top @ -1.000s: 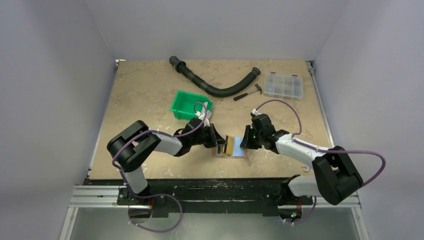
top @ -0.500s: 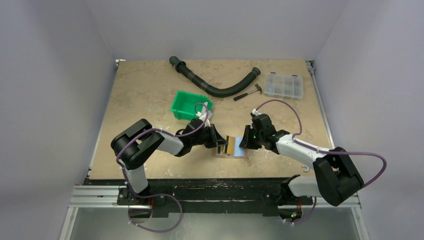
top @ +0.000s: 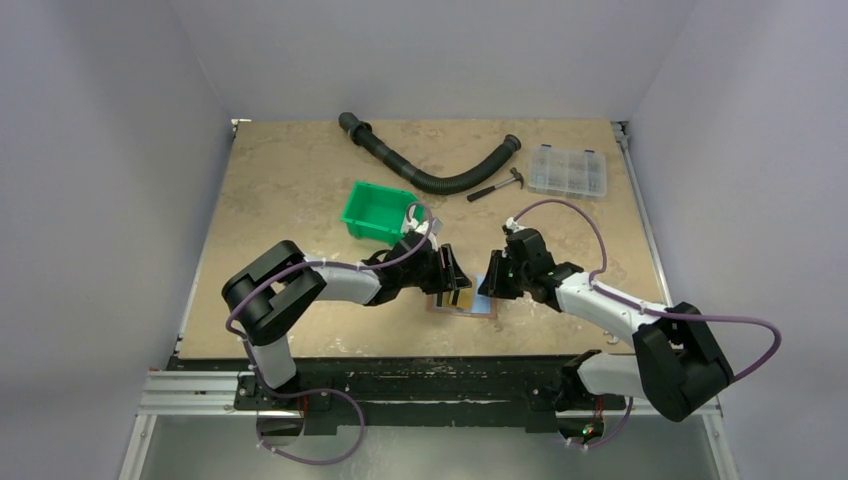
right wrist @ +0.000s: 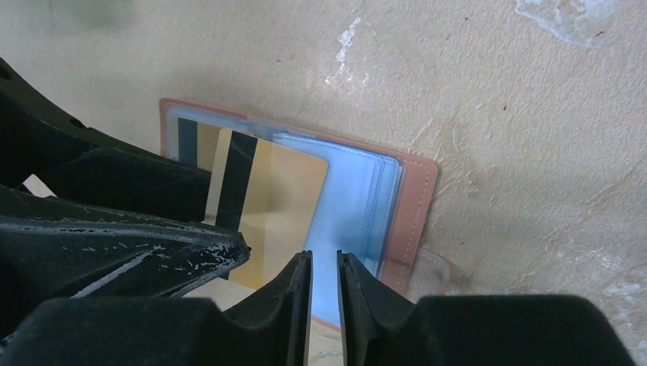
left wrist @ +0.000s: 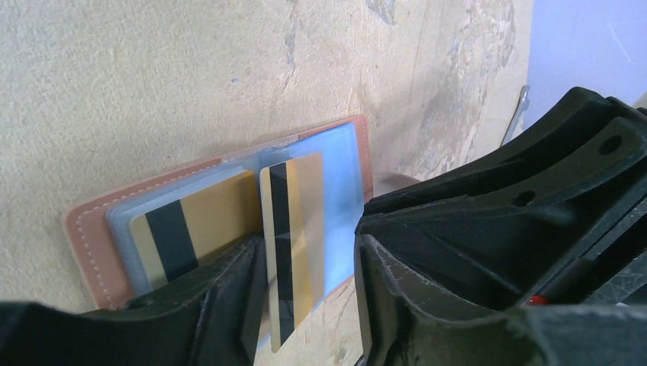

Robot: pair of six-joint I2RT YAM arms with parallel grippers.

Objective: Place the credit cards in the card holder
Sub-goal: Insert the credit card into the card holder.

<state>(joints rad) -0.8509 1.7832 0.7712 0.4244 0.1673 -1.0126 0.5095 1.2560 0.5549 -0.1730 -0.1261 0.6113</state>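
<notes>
The card holder (top: 466,303) lies open on the table, its reddish-brown leather (left wrist: 84,229) (right wrist: 420,194) edging clear, blue-tinted sleeves (right wrist: 355,202). One yellow-gold credit card (left wrist: 202,217) sits in the left sleeve. A second gold card (left wrist: 297,221) (right wrist: 278,194) stands tilted on the sleeves between my left gripper's jaws. My left gripper (top: 452,283) (left wrist: 307,242) is open, with a gap on the card's right side. My right gripper (top: 490,282) (right wrist: 324,259) hovers at the holder's right half, its jaws a narrow slit apart with only blue sleeve showing between them. Whether a light blue card lies in the sleeves I cannot tell.
A green bin (top: 380,212) stands just behind the left gripper. Further back lie a black corrugated hose (top: 430,172), a small hammer (top: 497,187) and a clear compartment box (top: 567,170). The holder lies near the table's front edge.
My left gripper has slid right over the card holder and its jaws have parted from the gold card. The right arm has shifted only slightly.
</notes>
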